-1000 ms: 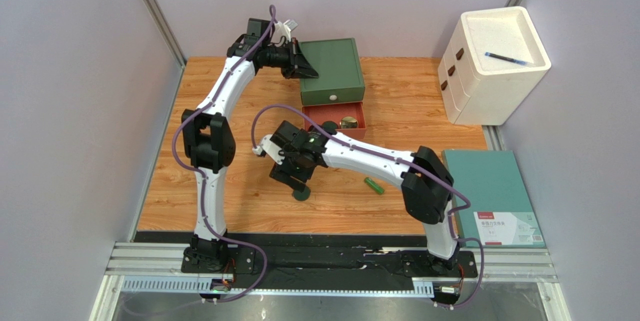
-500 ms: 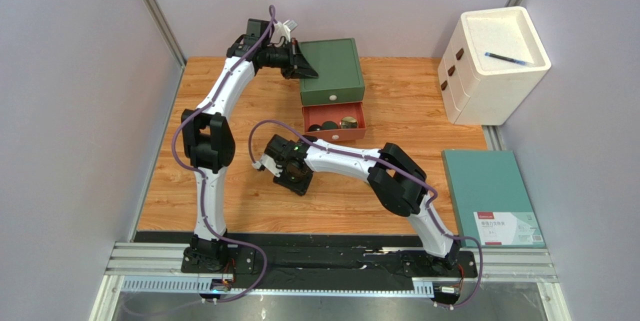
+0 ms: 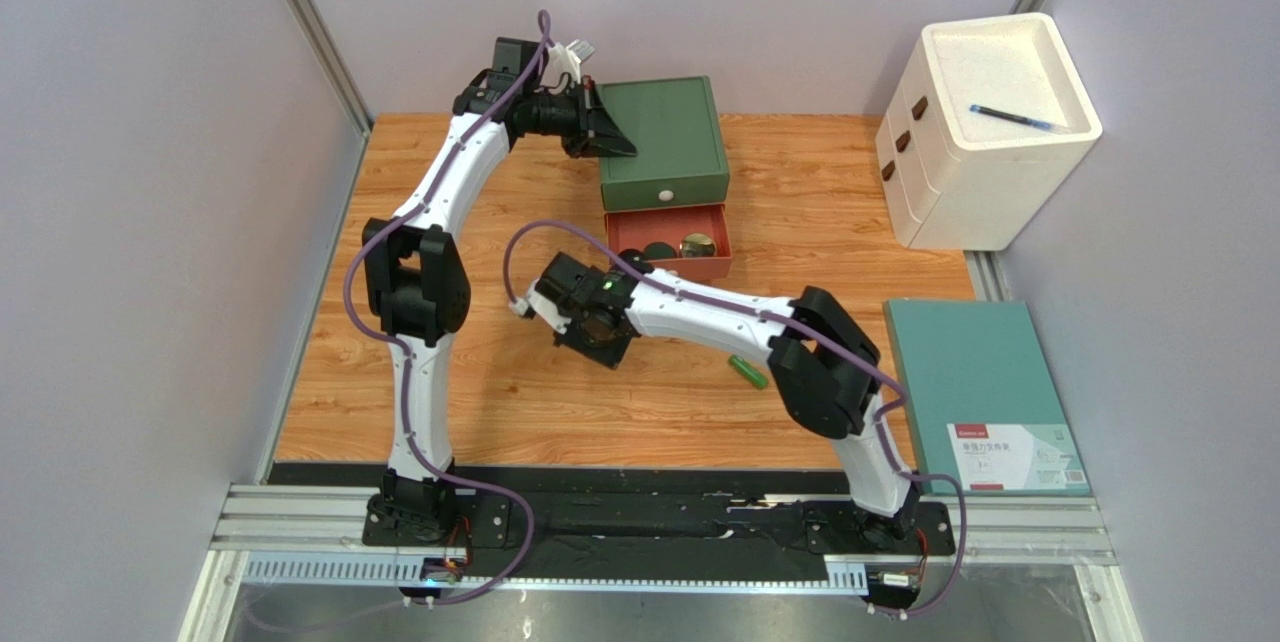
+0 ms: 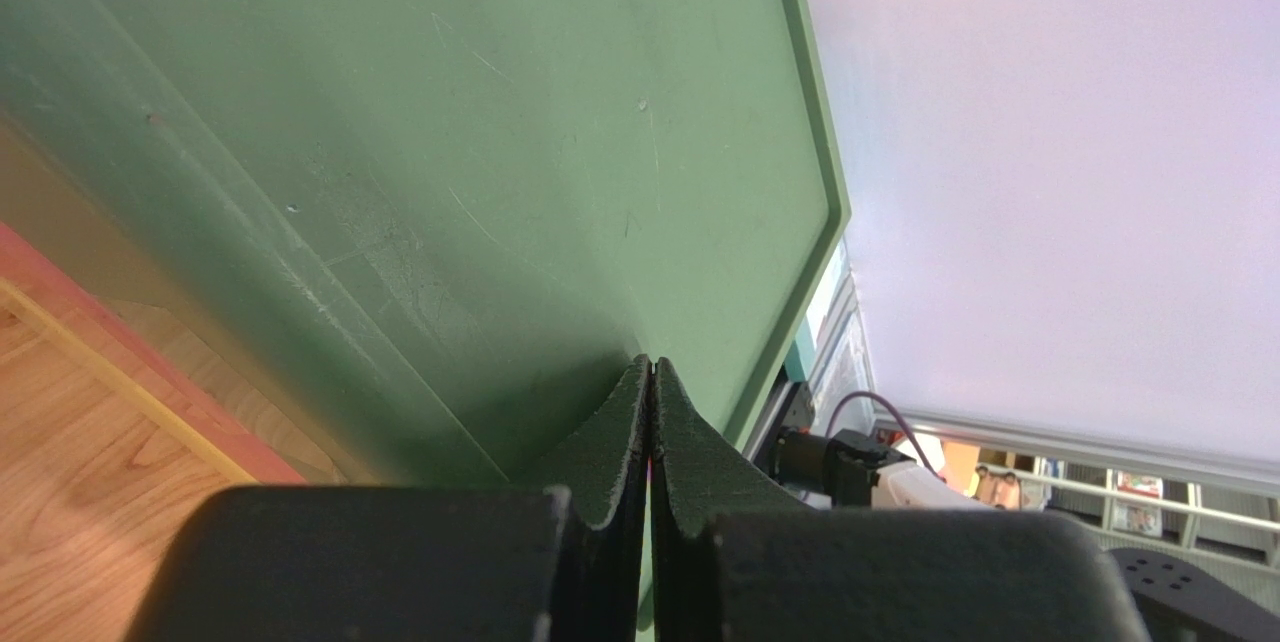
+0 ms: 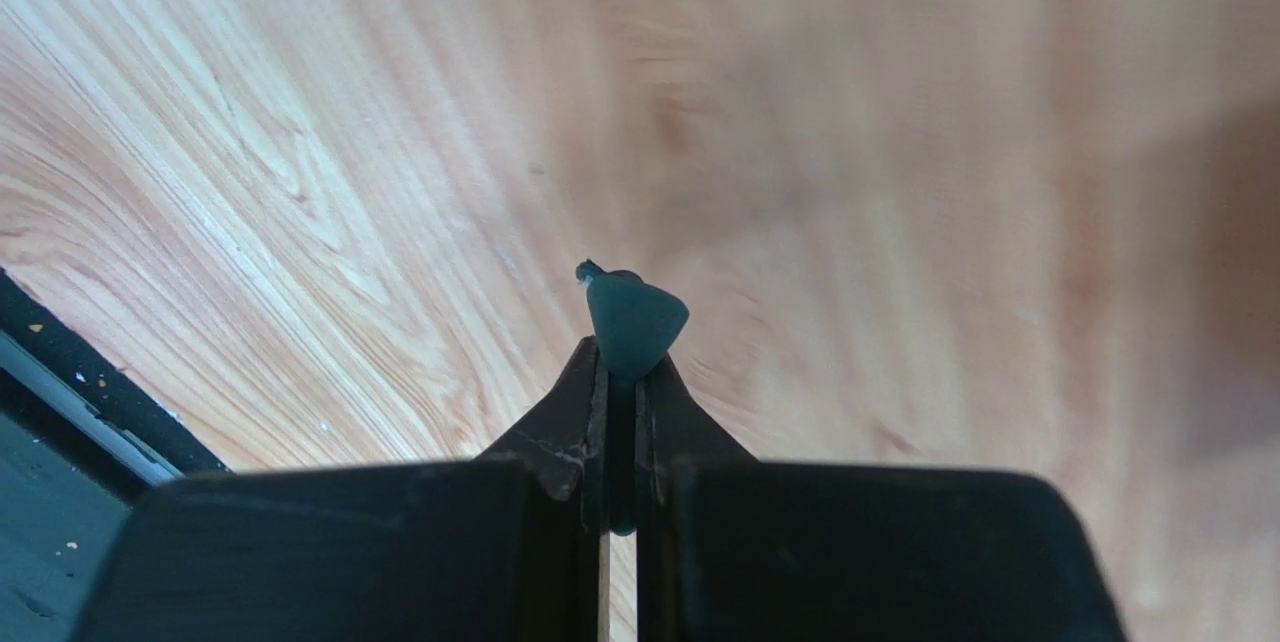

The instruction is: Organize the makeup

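The right gripper (image 5: 622,360) is clenched on a dark green disc (image 5: 636,318), held over the desk (image 5: 932,147) near its middle. The left gripper (image 4: 649,380), clenched empty, lies against the green box (image 4: 451,147) at the far edge.

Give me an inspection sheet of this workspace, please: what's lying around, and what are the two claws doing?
Surface: wooden table, pale grain.
Job's things: red drawer open below the green box, holding dark discs and a gold compact; one green tube loose on the table.
Clutter: blue pen on the white cabinet; teal folder beside the table.
Grippers: left gripper shut, tips against the green box; right gripper shut on a small dark green item over the table.
Cables: a purple cable along each arm.
Surroundings: grey walls.
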`<action>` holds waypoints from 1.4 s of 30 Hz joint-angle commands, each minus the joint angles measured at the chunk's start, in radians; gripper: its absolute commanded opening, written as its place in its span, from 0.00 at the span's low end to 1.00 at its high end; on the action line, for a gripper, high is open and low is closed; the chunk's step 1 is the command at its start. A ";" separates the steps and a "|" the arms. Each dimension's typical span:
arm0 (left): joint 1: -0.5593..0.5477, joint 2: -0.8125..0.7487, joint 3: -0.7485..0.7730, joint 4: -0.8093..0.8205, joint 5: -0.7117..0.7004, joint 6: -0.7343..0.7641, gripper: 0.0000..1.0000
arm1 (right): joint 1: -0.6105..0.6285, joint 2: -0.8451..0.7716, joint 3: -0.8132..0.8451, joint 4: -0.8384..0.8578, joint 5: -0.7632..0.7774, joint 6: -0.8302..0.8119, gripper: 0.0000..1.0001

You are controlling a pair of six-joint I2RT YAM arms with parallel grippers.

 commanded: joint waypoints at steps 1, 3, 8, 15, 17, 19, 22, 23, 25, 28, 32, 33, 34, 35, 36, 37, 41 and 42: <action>0.020 0.068 -0.056 -0.146 -0.158 0.082 0.00 | -0.062 -0.200 0.050 0.077 0.147 0.039 0.00; 0.020 0.066 -0.056 -0.147 -0.160 0.082 0.00 | -0.102 -0.223 0.079 0.112 0.199 0.051 0.00; 0.020 0.066 -0.054 -0.146 -0.161 0.082 0.00 | -0.181 -0.220 0.139 0.160 0.286 0.042 0.00; 0.020 0.068 -0.054 -0.152 -0.163 0.083 0.00 | -0.216 -0.125 0.226 0.126 0.311 0.037 0.09; 0.020 0.066 -0.051 -0.154 -0.165 0.083 0.00 | -0.217 -0.105 0.254 0.085 0.308 0.052 0.39; 0.022 0.068 -0.050 -0.154 -0.166 0.083 0.00 | -0.219 -0.109 0.249 0.066 0.296 0.060 0.54; 0.022 0.066 -0.050 -0.152 -0.168 0.082 0.00 | -0.221 -0.143 0.219 0.083 0.297 0.077 0.67; 0.022 0.066 -0.050 -0.154 -0.166 0.082 0.00 | -0.221 -0.152 0.196 0.092 0.306 0.082 0.71; 0.022 0.066 -0.050 -0.152 -0.166 0.080 0.00 | -0.224 -0.177 0.186 0.098 0.323 0.091 0.71; 0.022 0.068 -0.050 -0.152 -0.163 0.077 0.00 | -0.230 -0.226 0.154 0.123 0.302 0.102 0.70; 0.022 0.068 -0.045 -0.150 -0.163 0.076 0.00 | -0.245 -0.303 0.085 0.167 0.244 0.138 0.36; 0.022 0.068 -0.044 -0.151 -0.163 0.076 0.00 | -0.265 -0.324 0.068 0.190 0.221 0.176 0.19; 0.022 0.068 -0.044 -0.152 -0.163 0.076 0.00 | -0.276 -0.362 0.047 0.207 0.164 0.227 0.05; 0.022 0.068 -0.044 -0.151 -0.163 0.076 0.00 | -0.292 -0.384 0.018 0.228 0.121 0.262 0.00; 0.022 0.066 -0.044 -0.151 -0.164 0.077 0.00 | -0.328 -0.402 -0.032 0.258 0.068 0.337 0.00; 0.022 0.068 -0.045 -0.154 -0.166 0.079 0.00 | -0.348 -0.436 -0.066 0.279 -0.067 0.373 0.00; 0.023 0.068 -0.045 -0.149 -0.168 0.072 0.00 | -0.424 -0.517 -0.250 0.400 -0.298 0.543 0.00; 0.023 0.071 -0.044 -0.150 -0.168 0.071 0.00 | -0.443 -0.533 -0.322 0.438 -0.338 0.569 0.00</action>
